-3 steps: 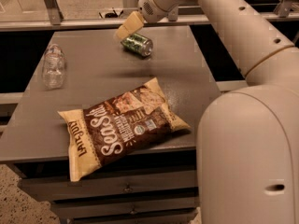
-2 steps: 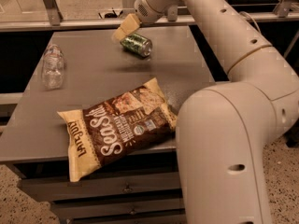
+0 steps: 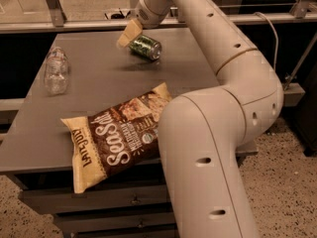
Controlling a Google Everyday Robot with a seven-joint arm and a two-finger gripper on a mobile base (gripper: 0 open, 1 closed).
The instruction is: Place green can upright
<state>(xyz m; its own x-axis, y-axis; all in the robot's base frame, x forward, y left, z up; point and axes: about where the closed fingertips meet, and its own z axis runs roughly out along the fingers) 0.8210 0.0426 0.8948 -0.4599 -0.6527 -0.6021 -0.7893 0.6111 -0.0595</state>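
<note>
Far across a grey table (image 3: 99,83), the robot's pale arm (image 3: 213,133) lowers its gripper (image 3: 128,35) toward the left end of the green can (image 3: 145,47). The can lies tipped on its side near the table's back edge, one silver end facing right. How far the gripper is open, or whether it holds the can, cannot be told. A plastic bottle (image 3: 55,71) lies at left, a snack bag (image 3: 116,135) near the front.

One can (image 3: 146,47), bottle (image 3: 55,71), bag (image 3: 116,138) (claw (image 3: 129,34) alongside)
</note>
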